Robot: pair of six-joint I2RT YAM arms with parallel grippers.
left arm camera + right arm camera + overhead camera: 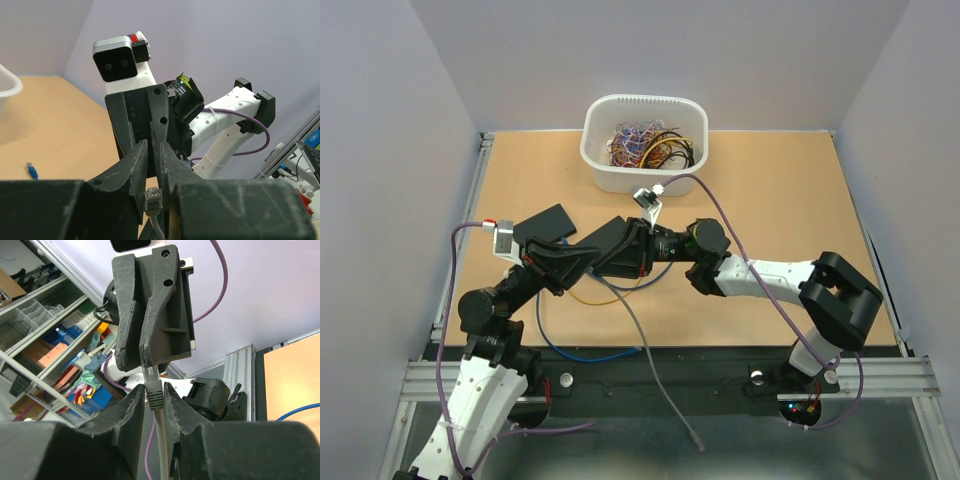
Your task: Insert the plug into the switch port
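Observation:
A grey cable's plug sits between my two grippers, which face each other above the middle of the table. My left gripper is shut on the plug body, contacts facing its camera. My right gripper is shut on the ribbed grey boot just behind the plug. In the top view the left gripper and right gripper meet tip to tip. The grey cable hangs off the near edge. A flat black box, apparently the switch, lies on the table behind the left gripper. Its ports are not visible.
A white bin of tangled cables stands at the back centre. A blue cable and a yellow cable lie under the arms. The blue cable's plug lies on the wood. The table's near rail runs along the front.

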